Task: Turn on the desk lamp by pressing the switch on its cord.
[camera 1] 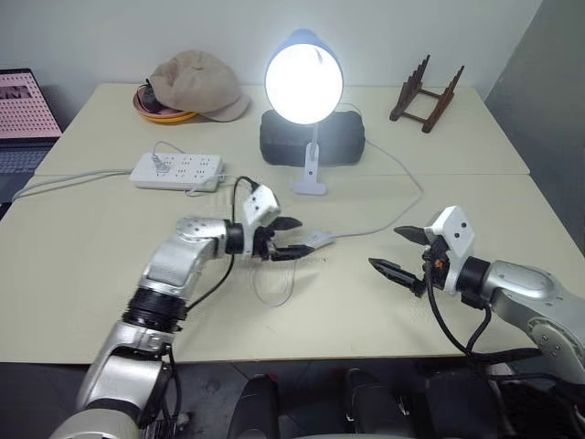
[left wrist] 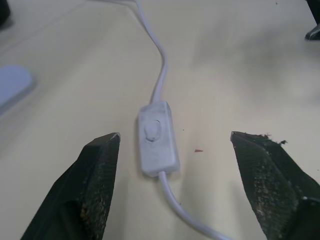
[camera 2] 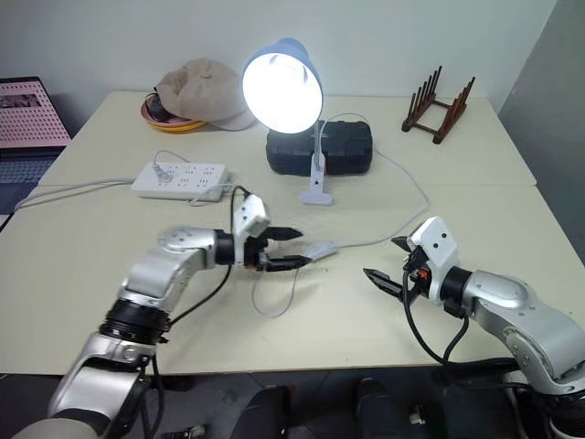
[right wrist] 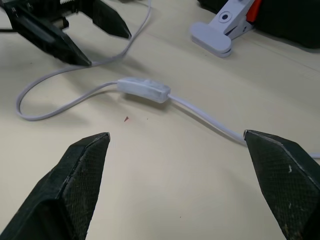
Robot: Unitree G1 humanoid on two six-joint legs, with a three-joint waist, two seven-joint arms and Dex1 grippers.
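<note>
Glowing brightly, the desk lamp (camera 1: 303,78) appeared already lit. The switch (left wrist: 157,137) lay free on the bench (camera 1: 110,274), apparently just ahead of the open left gripper (camera 1: 287,238); the right gripper (camera 1: 402,251), also open, stood apart, holding nothing.

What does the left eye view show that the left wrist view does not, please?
Left eye view: the lit desk lamp, the power strip, a cap, a wooden rack and the open right tool. Left wrist view: the rocker button on the switch, between the open left tool's fingers. Both: the switch, the cord, the table.
</note>
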